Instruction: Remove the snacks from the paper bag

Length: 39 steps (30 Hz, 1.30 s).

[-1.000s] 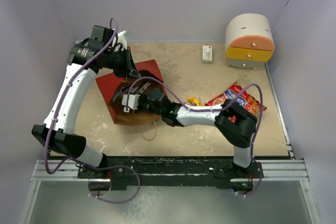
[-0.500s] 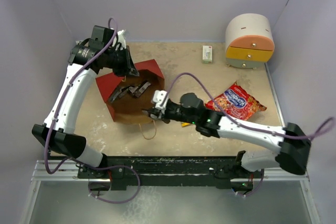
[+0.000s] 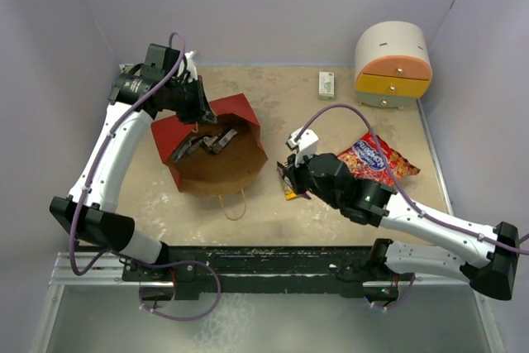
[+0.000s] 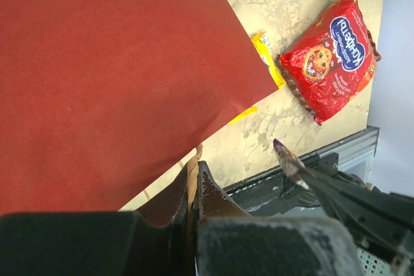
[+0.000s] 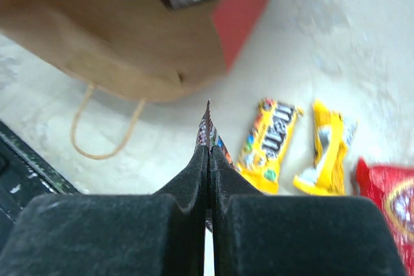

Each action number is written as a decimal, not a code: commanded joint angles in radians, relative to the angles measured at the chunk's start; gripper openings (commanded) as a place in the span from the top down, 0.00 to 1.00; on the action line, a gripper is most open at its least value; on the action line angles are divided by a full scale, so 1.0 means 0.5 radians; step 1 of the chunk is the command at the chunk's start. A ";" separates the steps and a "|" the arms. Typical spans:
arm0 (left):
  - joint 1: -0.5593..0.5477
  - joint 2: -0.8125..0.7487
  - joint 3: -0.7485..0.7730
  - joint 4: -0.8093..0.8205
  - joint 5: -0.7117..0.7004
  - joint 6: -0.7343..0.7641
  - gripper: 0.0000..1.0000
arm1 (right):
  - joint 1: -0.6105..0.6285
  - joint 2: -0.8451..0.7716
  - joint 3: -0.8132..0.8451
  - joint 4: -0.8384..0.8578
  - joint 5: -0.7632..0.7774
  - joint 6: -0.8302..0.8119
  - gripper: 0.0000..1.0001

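The paper bag [image 3: 216,163] lies on its side, red outside and brown inside, its mouth facing the arms. Several dark and silver candy bars [image 3: 207,141] lie inside. My left gripper [image 3: 198,112] is shut on the bag's far cord handle; the left wrist view shows twisted brown cord pinched between its jaws [image 4: 192,174]. My right gripper [image 3: 291,174] is shut on a dark brown candy bar [image 5: 208,128], right of the bag's mouth, above the table. Two yellow candy bars [image 5: 268,143] [image 5: 326,148] lie beside it. The red crisp packet [image 3: 376,159] lies to the right.
A white round-topped mini chest [image 3: 393,62] with orange and yellow drawers stands at the back right. A small white box [image 3: 326,84] lies left of it. The bag's string handle [image 3: 235,206] trails toward the near edge. Walls close the left, back and right sides.
My right gripper has come out of the bag's mouth and moved right with the dark brown candy bar. My left gripper has kept hold of the bag's cord handle.
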 commanded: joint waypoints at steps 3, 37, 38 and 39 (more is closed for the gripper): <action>0.012 -0.079 0.029 0.069 -0.038 0.006 1.00 | -0.293 0.150 0.131 -0.538 0.100 0.501 1.00; 0.010 -0.128 -0.101 0.184 0.114 -0.021 1.00 | -0.763 1.398 1.148 -1.217 -0.074 0.568 1.00; 0.010 -0.126 -0.098 0.185 0.120 -0.022 1.00 | -0.764 1.414 1.155 -1.216 -0.044 0.580 1.00; 0.009 -0.125 -0.097 0.185 0.128 -0.023 1.00 | -0.765 1.433 1.165 -1.216 -0.020 0.590 0.98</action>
